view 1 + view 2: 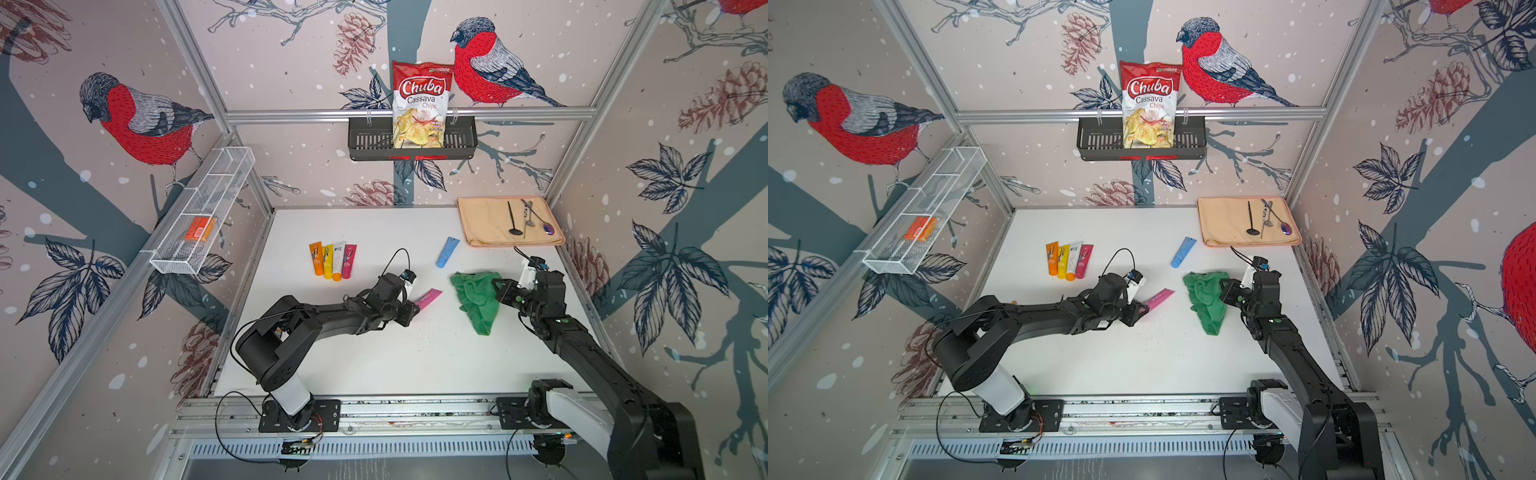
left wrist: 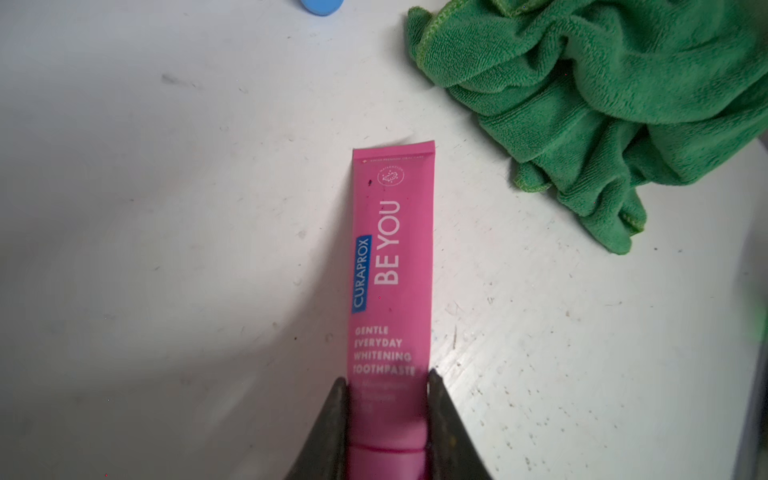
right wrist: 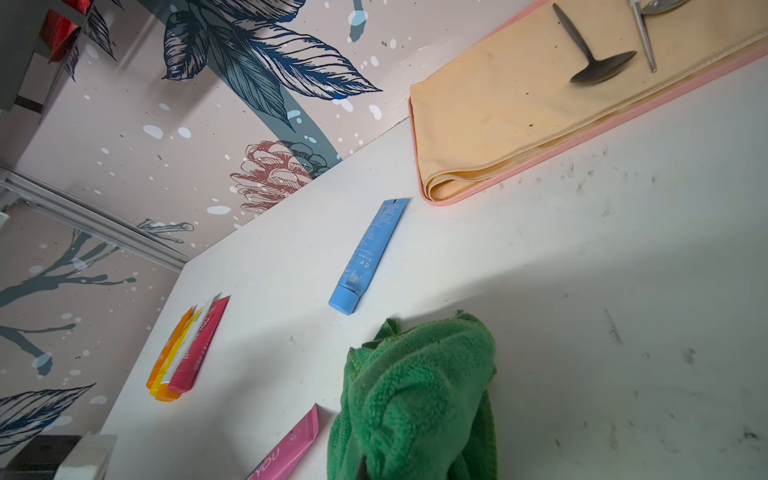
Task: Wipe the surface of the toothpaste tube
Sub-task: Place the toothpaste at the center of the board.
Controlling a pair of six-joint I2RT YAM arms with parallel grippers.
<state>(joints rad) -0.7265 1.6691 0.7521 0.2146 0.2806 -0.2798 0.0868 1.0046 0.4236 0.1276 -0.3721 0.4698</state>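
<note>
Now left tool point(image 2: 386, 380) clamps pink toothpaste tube point(image 2: 390, 249), right tool point(image 1: 500, 291) green cloth point(image 1: 478, 301).

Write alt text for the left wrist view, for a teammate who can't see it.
The left hand grips a pink Curaprox Be You toothpaste tube near its cap end, label facing the camera, over a scuffed white table. A crumpled green microfibre cloth sits past the tube's crimped end, to one side, apart from it.

Both top views look steeply down over the whole white bench point(image 1: 374, 365); the close wrist views share the crumpled green cloth point(image 2: 602, 104).
</note>
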